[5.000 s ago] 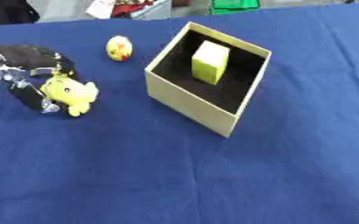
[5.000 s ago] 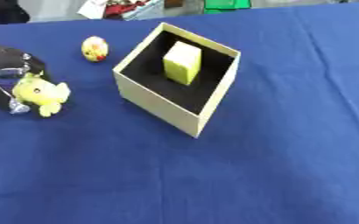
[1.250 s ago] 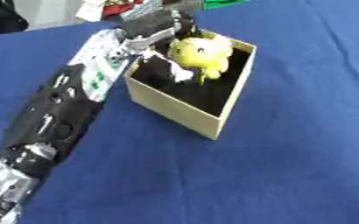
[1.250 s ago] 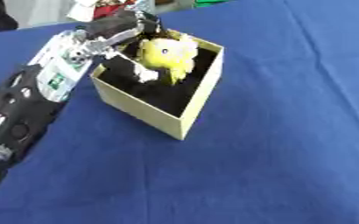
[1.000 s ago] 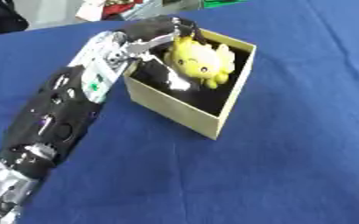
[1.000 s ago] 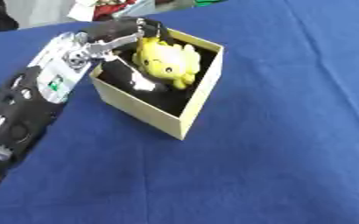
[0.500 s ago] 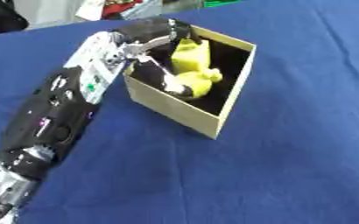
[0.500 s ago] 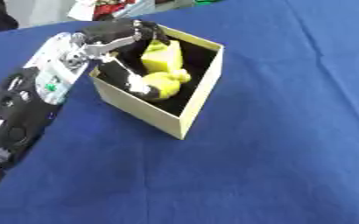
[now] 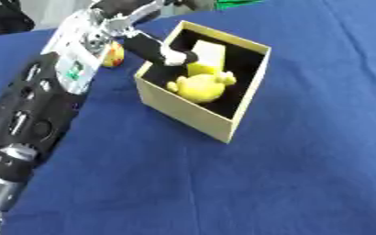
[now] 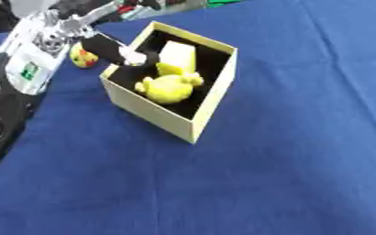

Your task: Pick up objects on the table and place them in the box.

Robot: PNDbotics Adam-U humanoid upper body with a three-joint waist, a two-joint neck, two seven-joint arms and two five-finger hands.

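left hand [image 9: 155, 48] half hides egg-shaped toy [image 10: 83, 56] beside box [image 9: 223, 125].

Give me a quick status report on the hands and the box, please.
Left hand open over box, holding nothing. Right hand not in view. Yellow toy and pale block inside. Egg-shaped toy outside, behind the arm.

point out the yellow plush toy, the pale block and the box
yellow plush toy [image 9: 197, 87], left eye view, on its round body
pale block [image 10: 178, 54], right eye view, on its front face
box [image 9: 183, 110], left eye view, on its near outer wall
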